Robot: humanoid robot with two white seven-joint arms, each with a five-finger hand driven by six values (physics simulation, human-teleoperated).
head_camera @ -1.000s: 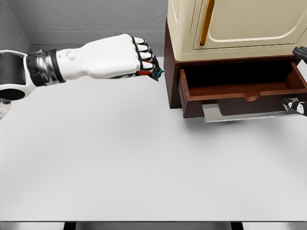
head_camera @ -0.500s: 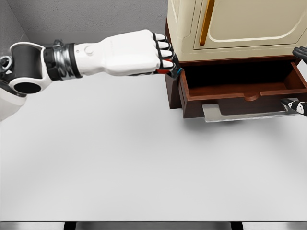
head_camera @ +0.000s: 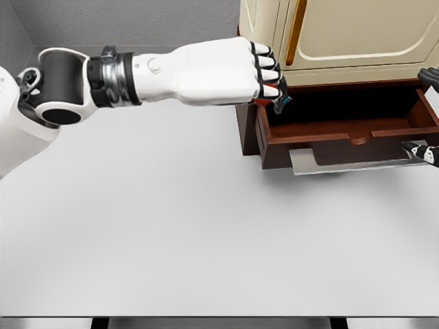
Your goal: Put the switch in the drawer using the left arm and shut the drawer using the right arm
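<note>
L hand fingers clenched on switch at open drawer left edge, R hand unclear

left robot hand fisted, arm outstretched

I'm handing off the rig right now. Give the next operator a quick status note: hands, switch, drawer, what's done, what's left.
Left hand: fist shut on the switch, of which only red and blue bits show below the fingers, at the open drawer's left end.
Right hand: just fingertips at the right picture edge near the drawer front; state unclear.
Drawer: pulled out of the brown cabinet, nothing visible inside.
Done: switch picked up and carried to the drawer.
Left: release the switch into the drawer, withdraw the left arm, push the drawer shut with the right.
</note>
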